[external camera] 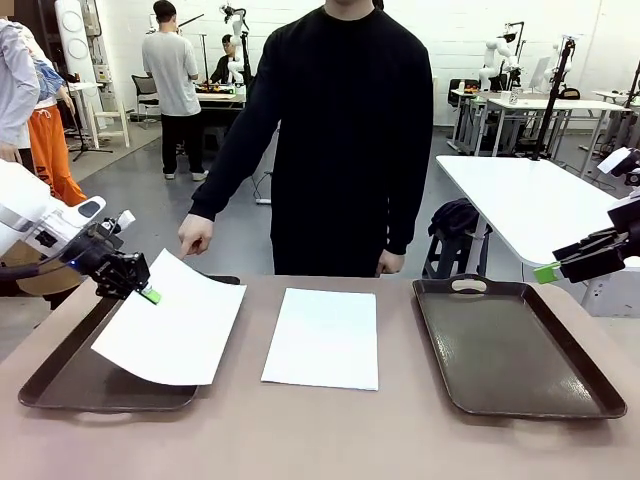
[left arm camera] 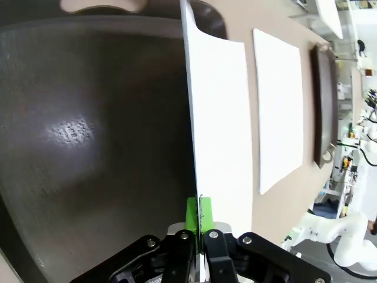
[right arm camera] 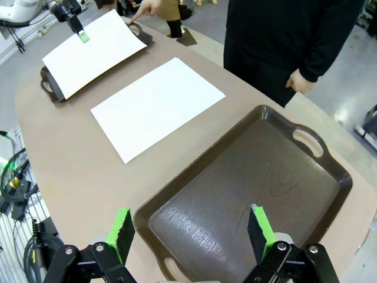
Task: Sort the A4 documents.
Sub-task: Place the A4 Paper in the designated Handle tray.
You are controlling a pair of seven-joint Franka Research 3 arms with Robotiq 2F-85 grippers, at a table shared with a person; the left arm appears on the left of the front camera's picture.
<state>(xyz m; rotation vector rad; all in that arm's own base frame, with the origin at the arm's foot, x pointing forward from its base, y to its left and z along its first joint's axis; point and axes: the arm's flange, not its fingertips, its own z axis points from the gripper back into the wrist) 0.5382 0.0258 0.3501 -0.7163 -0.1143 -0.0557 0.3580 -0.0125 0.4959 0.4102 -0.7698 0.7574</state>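
Plainly blank white sheet (external camera: 175,325) tilted in left hand (external camera: 150,295); second sheet (external camera: 322,338) flat.

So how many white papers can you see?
2. One sheet is pinched by the left tool over the left tray; the other sheet lies flat mid-table, possibly a stack.

Sheet (external camera: 321,338) between left tray (external camera: 60,385), right tray (external camera: 520,350)

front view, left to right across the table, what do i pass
lifted A4 sheet → flat A4 sheet → right brown tray
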